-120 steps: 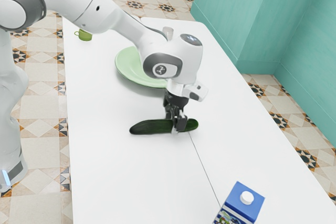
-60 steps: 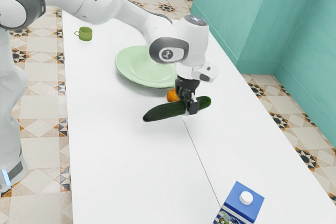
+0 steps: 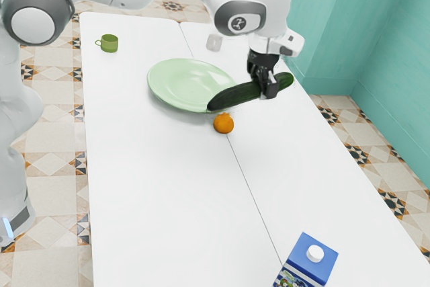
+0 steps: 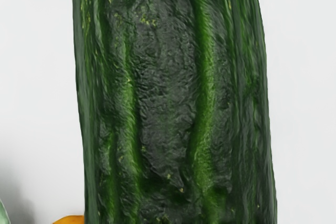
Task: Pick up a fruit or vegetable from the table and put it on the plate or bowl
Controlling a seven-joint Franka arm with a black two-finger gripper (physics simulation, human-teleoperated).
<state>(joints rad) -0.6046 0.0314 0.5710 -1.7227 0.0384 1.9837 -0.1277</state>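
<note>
A long dark green cucumber hangs in the air, tilted, with my black gripper shut on it near its upper end. Its lower end overlaps the near edge of the pale green plate in the exterior view. Close under the hand, the cucumber has a ridged, bumpy skin. A small orange fruit lies on the white table just below the cucumber, at the plate's near rim; the orange fruit peeks out beside the cucumber.
A small green cup stands at the table's far left corner. A blue and white carton stands near the front edge at the exterior view's right. A teal wall runs along the right.
My gripper has lifted the cucumber off the table and carried it up and toward the exterior view's right, to beside the plate. The orange fruit, once hidden behind the hand, now lies exposed.
</note>
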